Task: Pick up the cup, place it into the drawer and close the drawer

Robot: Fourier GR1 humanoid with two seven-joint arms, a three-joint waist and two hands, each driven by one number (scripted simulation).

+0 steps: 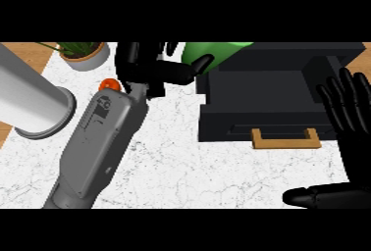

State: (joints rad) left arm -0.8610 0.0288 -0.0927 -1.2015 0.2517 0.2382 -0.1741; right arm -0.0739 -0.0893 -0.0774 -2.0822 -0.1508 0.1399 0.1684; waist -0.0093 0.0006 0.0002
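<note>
The left hand (pixel 156 68) curls its fingers round the smooth green plastic cup (pixel 211 51) beside the open black drawer (pixel 253 105); it looks light, rigid and slippery, best gripped around its wall. The right hand (pixel 348 115) rests open.

Steep head view over counter (pixel 217 171)

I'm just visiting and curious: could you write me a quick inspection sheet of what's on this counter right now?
Surface: white marbled counter.
Job's things: green cup at the far edge, by the back left corner of the open black drawer with its wooden handle.
Clutter: potted plant; grey cylinder standing upright.
Hands: left hand touching the cup; right hand open, resting at the right edge.
Cables: nothing seen.
Surroundings: wooden floor.
</note>
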